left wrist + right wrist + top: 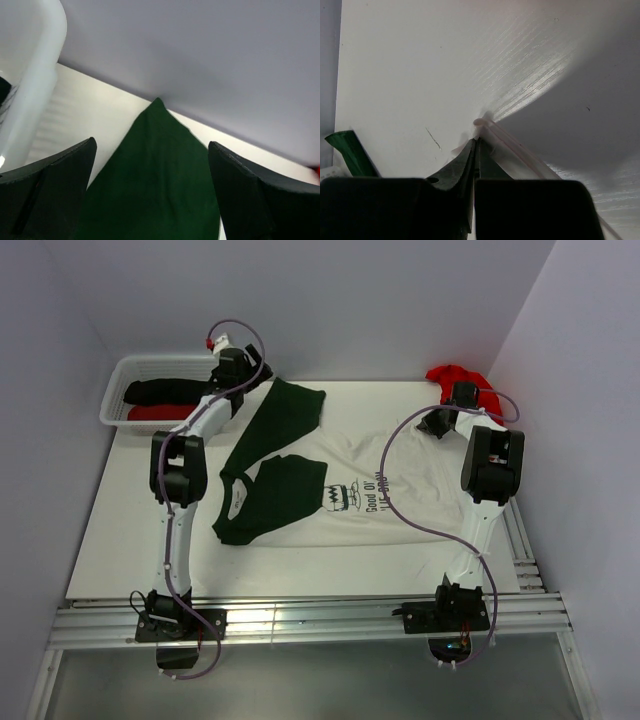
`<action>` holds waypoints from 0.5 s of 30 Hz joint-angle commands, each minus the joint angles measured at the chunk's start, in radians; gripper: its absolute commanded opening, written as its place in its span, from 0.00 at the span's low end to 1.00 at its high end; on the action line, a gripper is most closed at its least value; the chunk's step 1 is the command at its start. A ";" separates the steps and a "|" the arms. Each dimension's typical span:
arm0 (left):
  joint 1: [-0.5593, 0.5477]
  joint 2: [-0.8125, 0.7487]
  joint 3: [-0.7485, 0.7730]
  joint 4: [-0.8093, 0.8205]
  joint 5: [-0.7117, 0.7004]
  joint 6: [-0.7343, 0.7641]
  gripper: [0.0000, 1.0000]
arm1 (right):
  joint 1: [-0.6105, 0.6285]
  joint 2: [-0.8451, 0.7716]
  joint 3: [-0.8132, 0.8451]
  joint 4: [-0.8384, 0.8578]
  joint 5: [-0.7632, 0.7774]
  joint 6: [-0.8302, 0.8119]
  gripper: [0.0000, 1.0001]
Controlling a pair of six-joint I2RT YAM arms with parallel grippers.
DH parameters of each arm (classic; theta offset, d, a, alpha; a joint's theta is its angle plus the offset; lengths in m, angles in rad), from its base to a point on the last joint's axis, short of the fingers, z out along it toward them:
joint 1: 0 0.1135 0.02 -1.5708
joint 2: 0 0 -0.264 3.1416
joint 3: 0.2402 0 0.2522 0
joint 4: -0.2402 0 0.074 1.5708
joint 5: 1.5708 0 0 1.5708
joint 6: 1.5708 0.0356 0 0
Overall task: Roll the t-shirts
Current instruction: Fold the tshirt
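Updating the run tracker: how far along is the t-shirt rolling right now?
Done: maybe the black garment and red garment in the basket; can't tell if rolled. In hand: the white and green t-shirt lies spread, unrolled; right end effector pinches its edge, left end effector hangs open over a green sleeve. Left: rolling it, then the red t-shirt.

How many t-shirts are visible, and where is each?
4. The white and green t-shirt lies spread on the table; a red t-shirt is at the far right corner; a black t-shirt and a second red t-shirt lie in the basket, which may hide more.
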 commanded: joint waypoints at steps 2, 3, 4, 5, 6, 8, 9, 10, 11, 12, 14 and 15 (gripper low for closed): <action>-0.024 0.045 0.123 -0.085 -0.005 0.149 0.99 | -0.005 0.001 0.020 -0.023 -0.002 -0.013 0.00; -0.024 0.063 0.144 -0.097 0.010 0.157 0.97 | -0.005 0.002 0.021 -0.023 -0.002 -0.013 0.00; -0.026 0.092 0.179 -0.120 0.032 0.169 0.97 | -0.005 0.002 0.021 -0.024 -0.002 -0.013 0.00; -0.029 0.106 0.193 -0.134 0.036 0.175 0.97 | -0.005 0.002 0.023 -0.026 -0.003 -0.013 0.00; -0.030 0.119 0.206 -0.146 0.038 0.183 0.97 | -0.005 0.004 0.023 -0.024 -0.003 -0.013 0.00; -0.038 0.142 0.224 -0.174 0.045 0.206 0.97 | -0.005 0.004 0.024 -0.026 -0.003 -0.013 0.00; -0.041 0.148 0.226 -0.181 0.041 0.212 0.97 | -0.005 0.004 0.023 -0.026 -0.003 -0.013 0.00; -0.042 0.154 0.227 -0.198 0.033 0.220 0.97 | -0.005 0.004 0.023 -0.024 -0.002 -0.013 0.00; -0.048 0.159 0.226 -0.204 0.032 0.225 0.96 | -0.005 0.002 0.023 -0.024 -0.002 -0.013 0.00; -0.049 0.160 0.227 -0.214 0.030 0.226 0.95 | -0.005 0.004 0.023 -0.026 -0.002 -0.013 0.00; -0.050 0.174 0.235 -0.235 0.036 0.228 0.93 | -0.005 0.004 0.026 -0.024 -0.002 -0.011 0.00; -0.050 0.185 0.243 -0.241 0.041 0.234 0.92 | -0.005 0.004 0.024 -0.024 -0.003 -0.011 0.00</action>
